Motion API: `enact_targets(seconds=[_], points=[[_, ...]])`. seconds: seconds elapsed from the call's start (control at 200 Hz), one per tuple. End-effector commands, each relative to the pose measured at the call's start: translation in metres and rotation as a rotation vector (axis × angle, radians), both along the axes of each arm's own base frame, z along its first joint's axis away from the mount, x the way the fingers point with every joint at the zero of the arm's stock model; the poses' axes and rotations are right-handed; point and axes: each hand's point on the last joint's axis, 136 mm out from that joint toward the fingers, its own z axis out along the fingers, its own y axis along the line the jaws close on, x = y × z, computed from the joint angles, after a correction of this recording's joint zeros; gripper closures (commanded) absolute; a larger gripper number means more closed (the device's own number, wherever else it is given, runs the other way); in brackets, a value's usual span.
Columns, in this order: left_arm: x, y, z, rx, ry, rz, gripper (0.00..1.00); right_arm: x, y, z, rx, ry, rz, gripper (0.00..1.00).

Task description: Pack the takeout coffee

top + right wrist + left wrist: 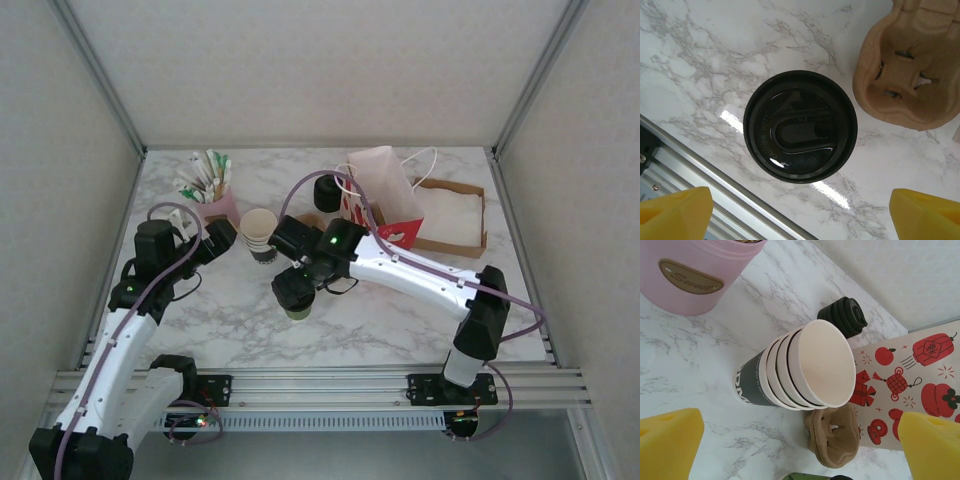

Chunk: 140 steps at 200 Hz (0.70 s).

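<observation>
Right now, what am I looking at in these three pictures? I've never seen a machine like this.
Two robot arms stand beside a marble table. One picture looks down from above; the others come from cameras on each wrist, with yellow fingers at the corners. The left gripper hangs open near a stack of nested cream paper cups; the right gripper hangs open over a round black plastic lid. Around them: a brown pulp cup carrier, a stack of black lids, a pink tub, a red-patterned paper bag, a brown cardboard tray. Nothing is held.
</observation>
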Motion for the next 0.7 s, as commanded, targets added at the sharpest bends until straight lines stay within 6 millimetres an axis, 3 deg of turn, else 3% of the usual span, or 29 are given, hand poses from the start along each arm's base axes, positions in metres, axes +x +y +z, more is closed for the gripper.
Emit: enact_targets(seconds=[0.0,0.075,0.26,0.421,0.696], points=[[-0.003,0.000,-0.002,-0.007,0.005,-0.008,0.00,0.002,0.000,0.004,-0.015,0.001,-0.048,0.07],[-0.002,0.000,-0.004,0.004,0.016,-0.013,0.00,0.004,0.001,0.002,-0.018,0.001,-0.075,0.01],[-0.002,0.003,-0.002,0.024,0.016,-0.008,0.00,0.009,0.005,0.001,0.013,-0.009,-0.130,0.01],[-0.001,0.004,-0.006,0.035,0.031,-0.002,0.00,0.026,-0.007,0.000,-0.025,-0.076,-0.274,0.01],[0.002,0.004,0.000,0.042,0.019,-0.010,0.00,0.034,-0.005,-0.007,-0.025,-0.087,-0.302,0.01]])
